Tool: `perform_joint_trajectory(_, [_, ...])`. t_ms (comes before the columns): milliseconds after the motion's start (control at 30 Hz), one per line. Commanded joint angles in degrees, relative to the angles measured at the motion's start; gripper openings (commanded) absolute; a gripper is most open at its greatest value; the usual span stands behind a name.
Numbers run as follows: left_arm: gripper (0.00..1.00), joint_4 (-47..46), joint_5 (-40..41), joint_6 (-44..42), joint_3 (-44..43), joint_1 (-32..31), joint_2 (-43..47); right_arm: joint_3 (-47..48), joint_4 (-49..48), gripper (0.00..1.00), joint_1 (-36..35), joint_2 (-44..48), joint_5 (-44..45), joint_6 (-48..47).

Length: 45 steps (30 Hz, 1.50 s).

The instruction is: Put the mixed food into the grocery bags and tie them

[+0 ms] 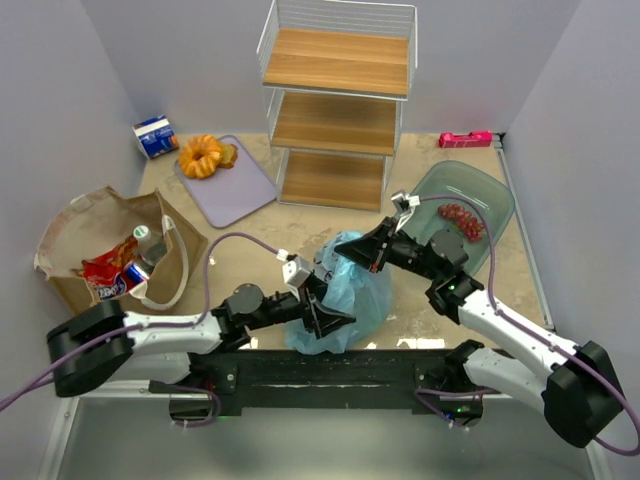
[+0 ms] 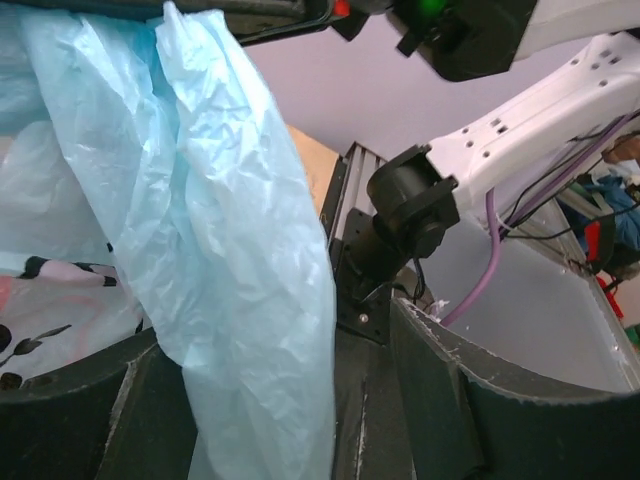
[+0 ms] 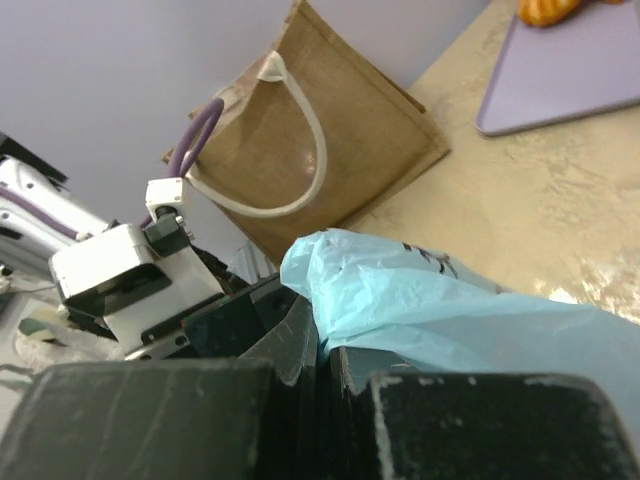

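Status: roughly mid-task, nothing tied. The brown paper bag (image 1: 80,230) lies on the surface well off to the left of the left jaws with its mouth open. The red snack packet (image 1: 108,270), drink can (image 1: 135,272) and bottle (image 1: 148,240) are inside it, and the white loop handles (image 3: 320,165) hang loose. The light-blue plastic bag (image 1: 355,290) sits directly between the two sets of jaws, with both arms on it. Right jaws are closed on a fold of the bag's film; the right wrist view shows the film coming straight out of the nip. Left jaws are parted: film hangs down through the gap and doesn't look pinched. A pinkish patch (image 2: 40,300) shows through the film to the left of the left jaws. It could be the dragon fruit, can't confirm; the rest of the contents are hidden. Red grapes (image 1: 462,220) are in the green bowl (image 1: 495,190), just past the right jaws on their right, not bagged. Green and dark grapes and the pale fruit aren't visible in any view; they may be in the plastic bag, but that's a guess. Judgement: paper bag is loaded, plastic bag is partly loaded and being handled at the mouth. Left to do: red grapes in, tie the plastic bag, tie the paper bag handles.
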State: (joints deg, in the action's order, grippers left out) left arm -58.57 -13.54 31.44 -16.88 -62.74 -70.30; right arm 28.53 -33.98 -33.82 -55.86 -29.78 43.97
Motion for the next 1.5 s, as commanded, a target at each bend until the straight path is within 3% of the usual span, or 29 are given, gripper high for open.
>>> perform_joint_trajectory(0, [0.74, 10.4, 4.8, -2.2, 0.4, 1.6, 14.0, 6.4, -9.4, 0.0, 1.5, -1.0, -11.3, 0.2])
perform_joint_trajectory(133, [0.73, 18.6, 5.6, -3.6, -0.9, 4.0, 23.3, 8.6, -5.3, 0.0, 2.0, -1.2, -15.9, -1.0])
perform_joint_trajectory(300, [0.66, 27.0, 5.7, -4.6, -6.3, 7.3, 24.8, 7.7, -7.0, 0.0, 2.0, -1.1, -20.8, 1.4])
perform_joint_trajectory(400, [0.58, 24.8, 3.3, -2.6, -6.8, 10.5, 26.0, 6.5, -6.6, 0.0, 1.9, -0.5, -22.0, 1.3])
perform_joint_trajectory(700, [0.59, 22.4, -0.3, -1.9, -11.1, 12.4, 27.5, 4.2, -5.3, 0.0, 2.0, 0.0, -23.6, 0.3])
perform_joint_trajectory(867, [0.58, 23.7, -1.0, -5.6, -13.7, 13.3, 23.7, 3.7, -5.8, 0.0, 1.9, 0.3, -24.1, 0.6])
perform_joint_trajectory(1200, [0.53, 12.9, -25.1, -5.4, -12.1, 20.3, 16.1, 2.8, -11.7, 0.0, 2.1, -1.0, -26.1, 4.5])
perform_joint_trajectory(1467, [0.52, 10.5, -30.3, -4.5, -11.4, 22.8, 12.6, 3.1, -13.0, 0.0, 2.1, -2.1, -27.4, 5.4])
